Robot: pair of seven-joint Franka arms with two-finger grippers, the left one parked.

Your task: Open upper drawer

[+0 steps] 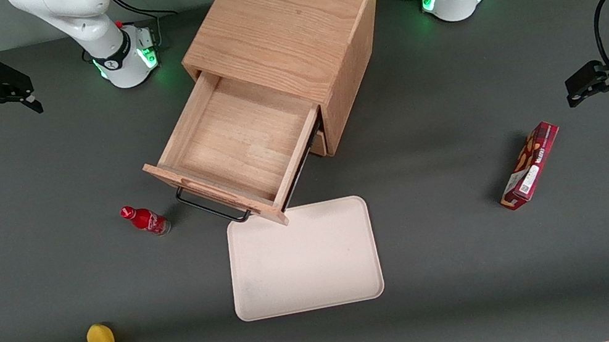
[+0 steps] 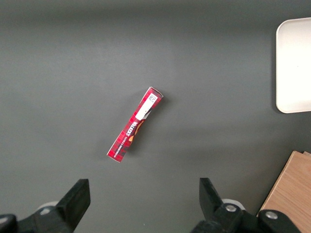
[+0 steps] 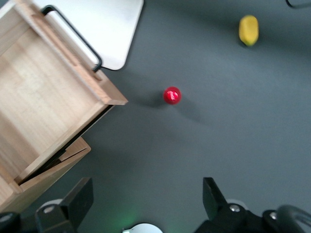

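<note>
The upper drawer (image 1: 236, 139) of the wooden cube cabinet (image 1: 284, 18) stands pulled far out, and its oak inside is bare. Its long black wire handle (image 1: 214, 209) faces the front camera. In the right wrist view the same drawer (image 3: 43, 102) and handle (image 3: 73, 36) show from above, with the lower drawer (image 3: 53, 170) just peeking out beneath. My gripper (image 1: 16, 123) hangs well apart from the cabinet, toward the working arm's end of the table. It is open (image 3: 146, 187) with only grey table between its fingers.
A small red bottle (image 1: 145, 220) stands beside the drawer front. A cream tray (image 1: 304, 259) lies just nearer the camera than the drawer. A yellow lemon-like object (image 1: 100, 340) sits near the front edge. A red snack box (image 1: 531, 164) lies toward the parked arm's end.
</note>
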